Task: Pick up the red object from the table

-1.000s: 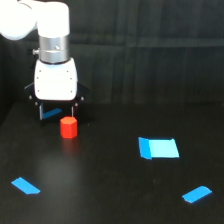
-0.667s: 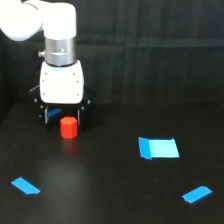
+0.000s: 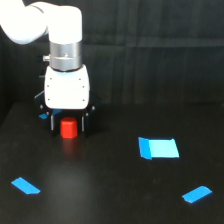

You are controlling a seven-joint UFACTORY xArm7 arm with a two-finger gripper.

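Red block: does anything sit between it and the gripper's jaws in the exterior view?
Nothing visible does. The red block stands on the black table directly under the white gripper, between its two dark jaws, which are spread to either side of it. Most of the blue tape pieces lie well away.

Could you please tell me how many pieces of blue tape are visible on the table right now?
3 clear ones: a rectangle right of centre, a strip lower right, a strip lower left. A blue sliver beside the pincer may be a fourth.
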